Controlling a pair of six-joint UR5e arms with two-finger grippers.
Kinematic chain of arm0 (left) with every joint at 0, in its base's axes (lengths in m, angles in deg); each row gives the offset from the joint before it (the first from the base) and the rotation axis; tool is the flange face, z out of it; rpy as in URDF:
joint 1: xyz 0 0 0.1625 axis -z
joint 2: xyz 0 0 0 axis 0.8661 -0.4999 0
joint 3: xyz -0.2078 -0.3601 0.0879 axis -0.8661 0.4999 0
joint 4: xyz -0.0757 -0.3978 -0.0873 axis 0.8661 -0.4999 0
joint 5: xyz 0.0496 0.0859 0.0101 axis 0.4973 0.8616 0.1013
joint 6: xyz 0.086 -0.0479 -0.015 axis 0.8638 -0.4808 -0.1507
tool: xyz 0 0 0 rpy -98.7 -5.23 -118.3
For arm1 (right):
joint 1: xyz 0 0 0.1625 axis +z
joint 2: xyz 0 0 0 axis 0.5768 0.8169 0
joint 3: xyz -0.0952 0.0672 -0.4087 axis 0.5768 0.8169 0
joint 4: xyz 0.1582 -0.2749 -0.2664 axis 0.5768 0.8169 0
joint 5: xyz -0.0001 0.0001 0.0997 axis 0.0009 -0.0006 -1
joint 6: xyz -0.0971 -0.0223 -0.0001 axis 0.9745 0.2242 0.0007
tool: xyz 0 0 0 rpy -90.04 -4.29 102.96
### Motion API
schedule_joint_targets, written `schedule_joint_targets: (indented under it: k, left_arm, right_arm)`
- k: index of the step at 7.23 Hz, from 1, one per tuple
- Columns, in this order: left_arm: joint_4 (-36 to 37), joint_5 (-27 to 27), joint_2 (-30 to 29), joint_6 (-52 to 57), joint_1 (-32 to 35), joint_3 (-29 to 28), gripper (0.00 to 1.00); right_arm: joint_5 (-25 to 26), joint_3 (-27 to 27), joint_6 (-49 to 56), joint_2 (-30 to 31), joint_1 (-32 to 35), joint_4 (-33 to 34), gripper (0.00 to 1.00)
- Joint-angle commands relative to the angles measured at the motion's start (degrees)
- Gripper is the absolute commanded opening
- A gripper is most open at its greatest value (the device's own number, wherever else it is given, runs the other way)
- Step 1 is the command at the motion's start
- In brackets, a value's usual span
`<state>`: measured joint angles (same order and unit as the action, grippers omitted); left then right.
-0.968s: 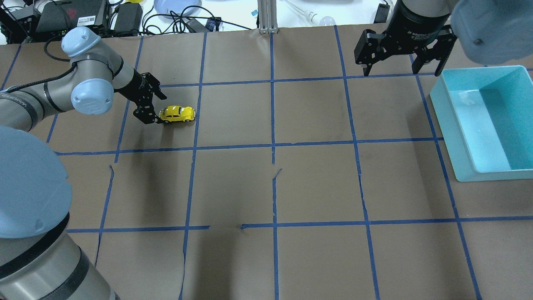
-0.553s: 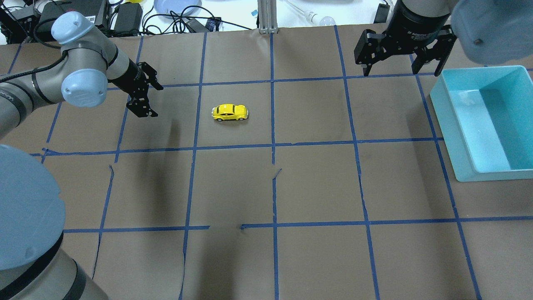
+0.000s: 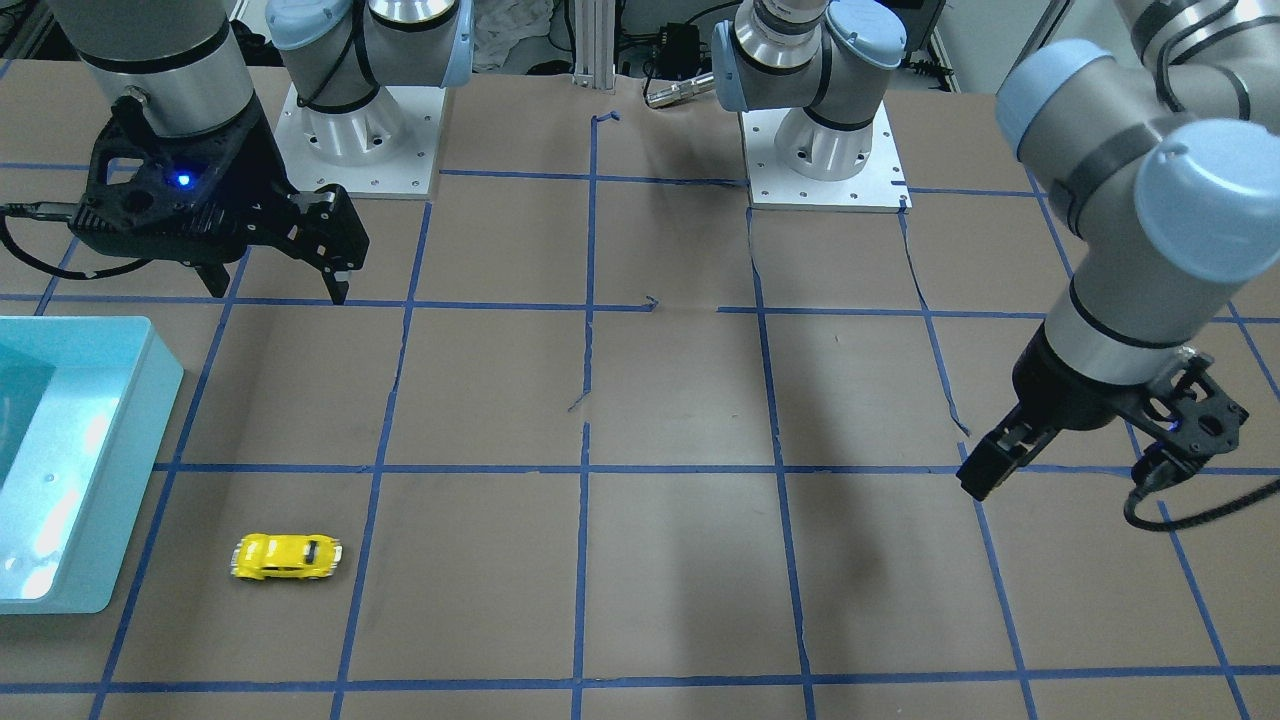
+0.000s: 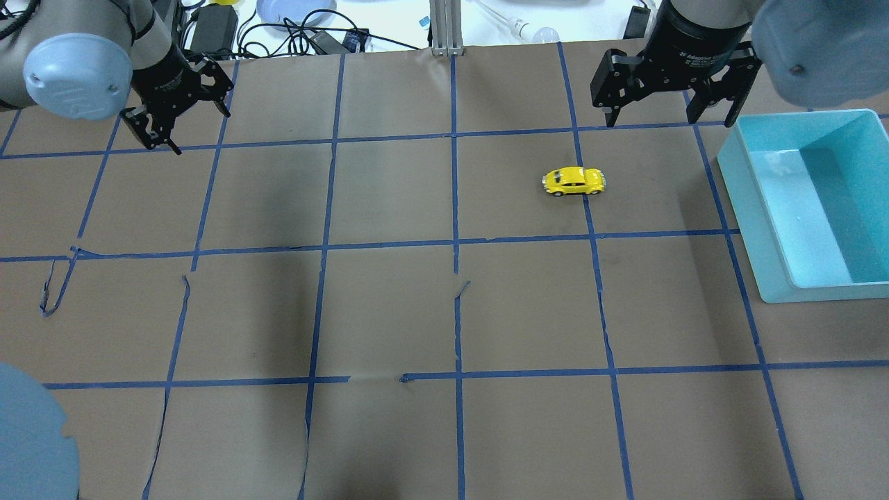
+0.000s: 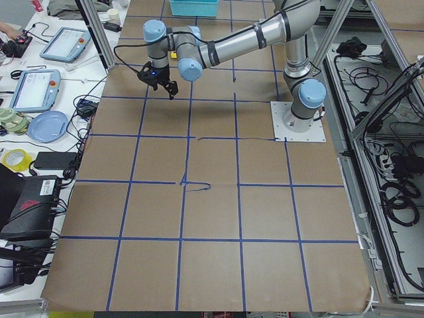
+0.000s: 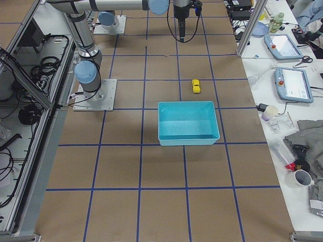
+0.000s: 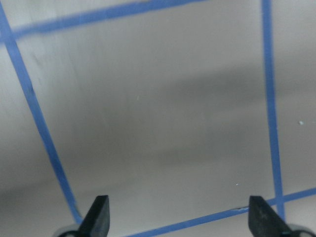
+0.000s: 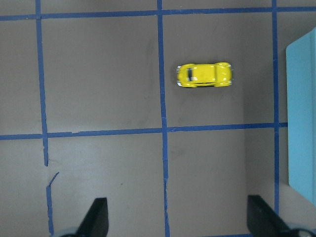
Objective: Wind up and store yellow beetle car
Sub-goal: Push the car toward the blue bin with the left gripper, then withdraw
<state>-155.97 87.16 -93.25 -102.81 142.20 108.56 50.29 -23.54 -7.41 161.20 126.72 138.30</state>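
Note:
The yellow beetle car stands on its wheels on the brown paper, beside a blue tape line, nose toward the teal bin. It also shows in the front view, the right side view and the right wrist view. My right gripper hangs open and empty above the table, just beyond the car. My left gripper is far off at the table's left back, open and empty, with only paper and tape under it.
The teal bin sits at the table's right end, a short gap from the car, and looks empty. Broken blue tape lines run over the paper. Cables, tablets and a plate lie beyond the far edge.
The car has rolled rightward across the table from beside my left gripper to near the bin. My left arm has pulled back toward the far left corner. The right arm has not moved.

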Motion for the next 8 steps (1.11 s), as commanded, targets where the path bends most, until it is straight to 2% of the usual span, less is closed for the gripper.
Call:
schedule_joint_targets:
  k: [1,3,4,6,7,8]
  left_arm:
    - [-2.9,0.1,4.1,7.5,4.2,-0.2,1.0]
    - [-10.4,0.0,6.8,17.5,4.8,0.1,1.0]
    - [-10.7,-0.1,8.3,21.1,6.5,0.3,1.0]
    - [-10.8,0.3,9.3,21.3,9.2,2.4,1.0]
    - [-10.8,-0.5,10.5,21.4,9.3,4.3,1.0]
    - [-10.9,-3.7,11.3,21.5,8.9,5.0,1.0]
  right_arm:
    - [0.0,0.0,0.0,0.0,0.0,0.0,1.0]
    - [0.1,0.0,0.1,0.0,0.0,0.0,1.0]
    - [0.2,0.1,0.1,0.0,0.0,0.2,1.0]
    - [-0.1,0.2,-0.6,0.0,-0.2,0.1,1.0]
    - [0.2,0.2,-0.2,0.0,-0.2,-0.9,1.0]
    - [0.2,0.1,-0.4,-0.5,-0.2,-1.4,1.0]
